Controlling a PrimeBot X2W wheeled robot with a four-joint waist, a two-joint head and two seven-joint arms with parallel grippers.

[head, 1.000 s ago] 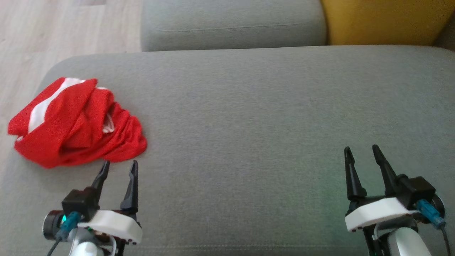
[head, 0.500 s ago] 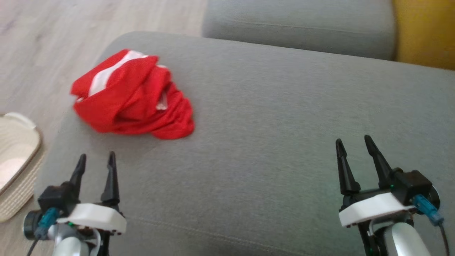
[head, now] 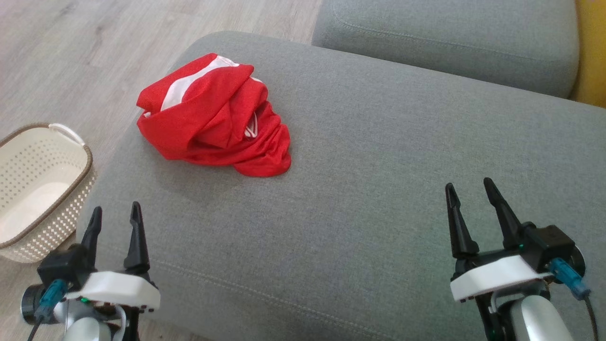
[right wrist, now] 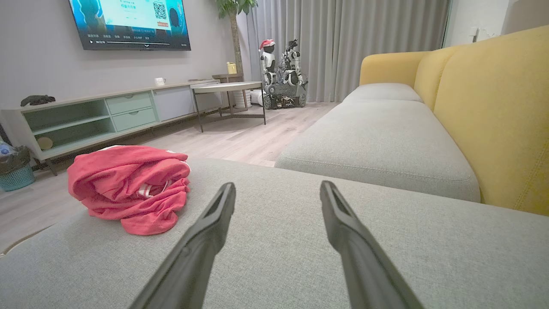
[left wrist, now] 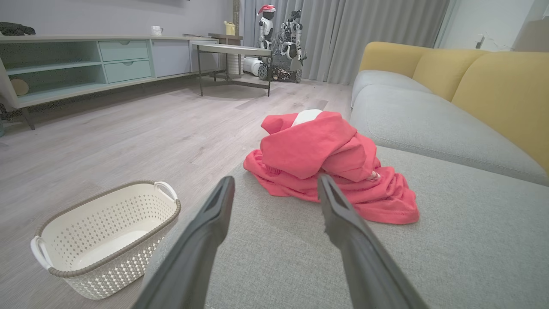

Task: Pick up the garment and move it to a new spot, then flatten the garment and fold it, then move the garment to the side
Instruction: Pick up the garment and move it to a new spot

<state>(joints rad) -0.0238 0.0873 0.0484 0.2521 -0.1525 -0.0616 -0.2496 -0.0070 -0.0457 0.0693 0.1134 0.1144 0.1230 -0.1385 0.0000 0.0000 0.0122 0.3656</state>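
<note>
As we look down on the grey seat cushion (head: pixel 378 189), we find the red garment (head: pixel 213 118) lying crumpled on its far left corner, with white bands showing among the folds. Just off the cushion's left edge, a pale perforated basket (head: pixel 57 237) stands on the wooden floor (head: pixel 71 57). At the cushion's near left corner our left gripper (head: pixel 116 207) hangs with jaws parted, holding nothing. Over its near right part our right gripper (head: pixel 467 183) is likewise spread and empty. Both are clear of the garment.
</note>
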